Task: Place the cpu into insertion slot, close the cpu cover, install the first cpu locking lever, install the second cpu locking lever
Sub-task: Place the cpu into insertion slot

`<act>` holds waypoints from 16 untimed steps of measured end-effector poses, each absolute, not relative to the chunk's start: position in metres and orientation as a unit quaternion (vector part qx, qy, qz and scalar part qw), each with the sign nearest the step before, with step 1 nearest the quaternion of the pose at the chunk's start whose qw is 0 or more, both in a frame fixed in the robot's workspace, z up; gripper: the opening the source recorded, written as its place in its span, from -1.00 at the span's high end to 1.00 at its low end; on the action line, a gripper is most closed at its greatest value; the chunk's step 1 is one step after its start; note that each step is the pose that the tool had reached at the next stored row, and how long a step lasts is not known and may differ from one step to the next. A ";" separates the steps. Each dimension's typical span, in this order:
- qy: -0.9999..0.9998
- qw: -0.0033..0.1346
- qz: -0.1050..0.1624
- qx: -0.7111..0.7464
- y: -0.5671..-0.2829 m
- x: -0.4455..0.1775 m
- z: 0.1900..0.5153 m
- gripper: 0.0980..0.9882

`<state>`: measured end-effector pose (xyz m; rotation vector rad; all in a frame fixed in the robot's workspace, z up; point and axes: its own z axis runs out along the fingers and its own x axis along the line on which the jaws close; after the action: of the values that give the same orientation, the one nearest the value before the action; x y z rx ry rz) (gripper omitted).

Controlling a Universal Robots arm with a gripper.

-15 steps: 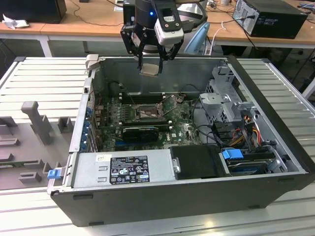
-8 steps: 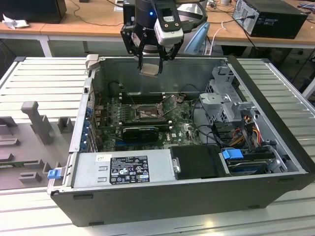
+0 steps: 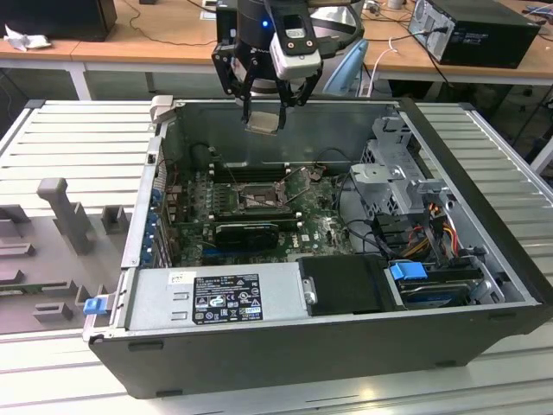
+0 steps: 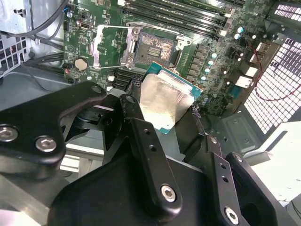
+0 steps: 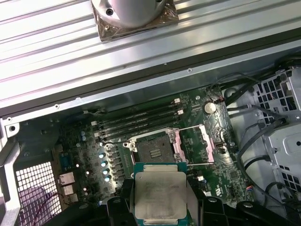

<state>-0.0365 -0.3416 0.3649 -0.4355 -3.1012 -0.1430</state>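
Light bright & even — glare on cpu point(image 4: 165, 101).

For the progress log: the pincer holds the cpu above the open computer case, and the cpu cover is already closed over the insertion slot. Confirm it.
No: the cpu cover is swung open beside the insertion slot, which lies bare in the second wrist view. The pincer does hold the cpu above the open computer case.

Noted dull silvery-grey, smudged top and teal-green rim on cpu point(image 5: 160, 195), between fingers of black gripper point(image 3: 263, 114). Below gripper: black slot point(image 5: 153, 149) with brownish dotted centre. Beside slot, bare silver-grey cover point(image 5: 211, 141). Green board point(image 5: 235, 176), black memory slots point(image 5: 141, 117). Dark grey case point(image 3: 346, 346) all round.
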 end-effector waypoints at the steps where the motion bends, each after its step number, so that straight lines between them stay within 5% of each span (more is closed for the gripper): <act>1: -0.989 0.003 -0.046 -0.140 -0.342 -0.036 0.365 0.02; 16: -0.984 0.002 -0.045 -0.173 -0.342 -0.036 0.365 0.02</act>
<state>-0.0365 -0.3416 0.3649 -0.5433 -3.0875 -0.1427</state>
